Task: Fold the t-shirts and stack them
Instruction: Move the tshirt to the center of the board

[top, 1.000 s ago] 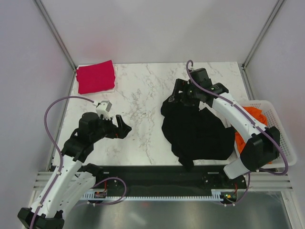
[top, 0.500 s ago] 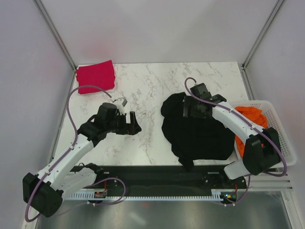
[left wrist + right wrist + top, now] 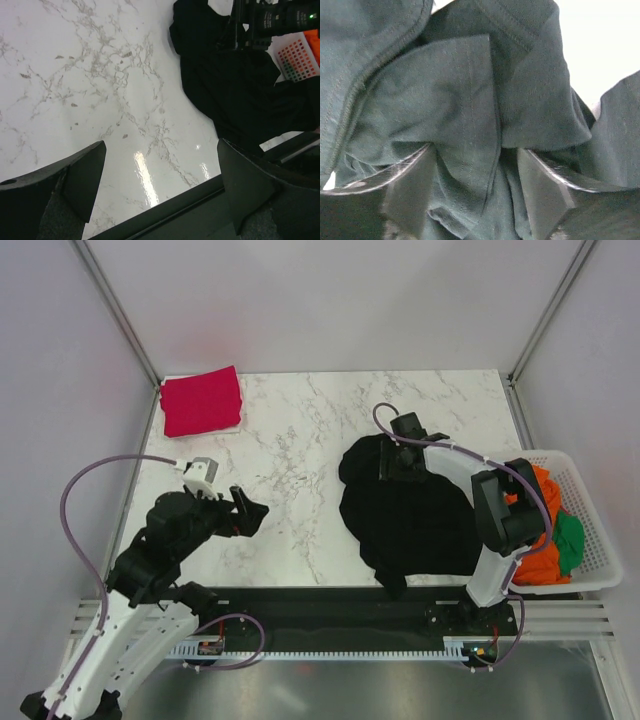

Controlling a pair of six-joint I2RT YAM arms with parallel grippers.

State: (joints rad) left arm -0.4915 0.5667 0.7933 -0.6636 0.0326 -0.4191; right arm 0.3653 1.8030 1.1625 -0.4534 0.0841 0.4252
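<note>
A crumpled black t-shirt (image 3: 410,515) lies on the right of the marble table; it also shows in the left wrist view (image 3: 235,85). My right gripper (image 3: 393,462) is pressed down into its far left part. In the right wrist view the fingers stand apart with folds of the black cloth (image 3: 465,100) bunched between them, at the gripper (image 3: 477,165). My left gripper (image 3: 250,512) is open and empty, hovering over bare marble left of the shirt (image 3: 160,150). A folded red t-shirt (image 3: 201,400) lies at the far left corner.
A white basket (image 3: 590,540) at the right edge holds an orange shirt (image 3: 535,550) and a green one (image 3: 568,540). A black rail (image 3: 330,605) runs along the table's near edge. Frame posts stand at the far corners.
My left arm has drawn back to the left and toward the near edge, still open. My right gripper has come down on the shirt's far part and sits low in the cloth.
</note>
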